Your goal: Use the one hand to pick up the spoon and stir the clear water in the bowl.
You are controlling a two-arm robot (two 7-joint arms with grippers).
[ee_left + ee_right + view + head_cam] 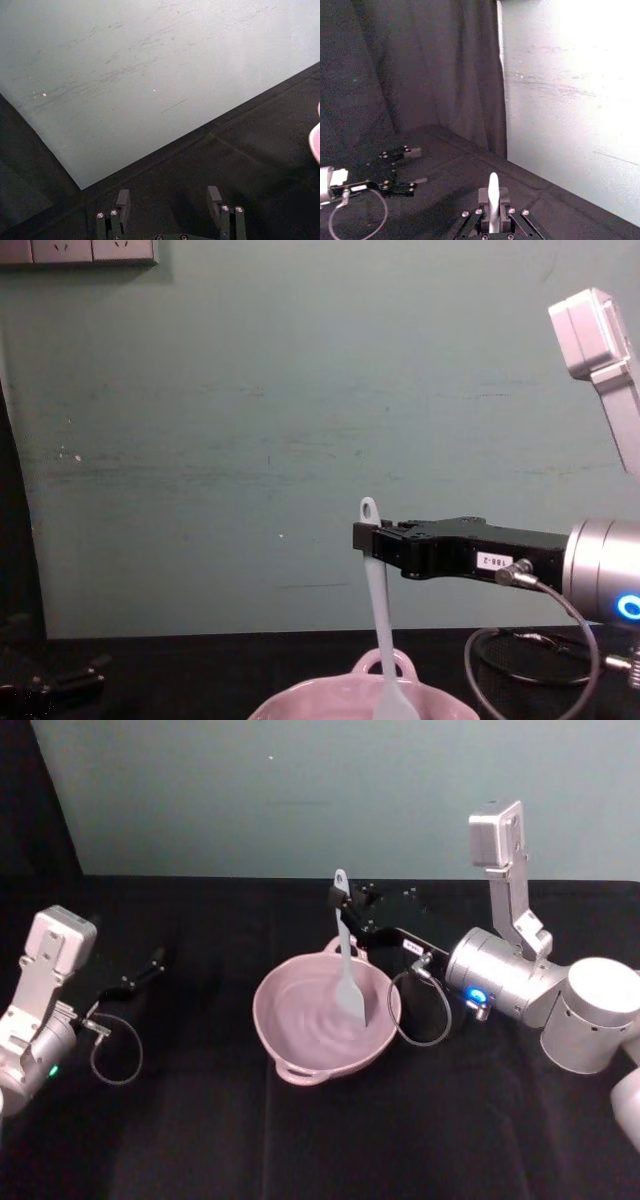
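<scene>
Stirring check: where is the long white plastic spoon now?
In the head view the long white plastic spoon stands nearly upright mid-frame, its handle pinched by the right hand, its blade inside the wide pale pink ceramic bowl.

You have the right gripper (343, 905) with its jaws closed on the spoon (346, 965) near the handle's top. The spoon stands almost upright, blade down in the rippled water (312, 1018) of the bowl (272, 1038), mid-surface (200, 1140). Your left gripper (150, 965) sits near the left edge.
</scene>
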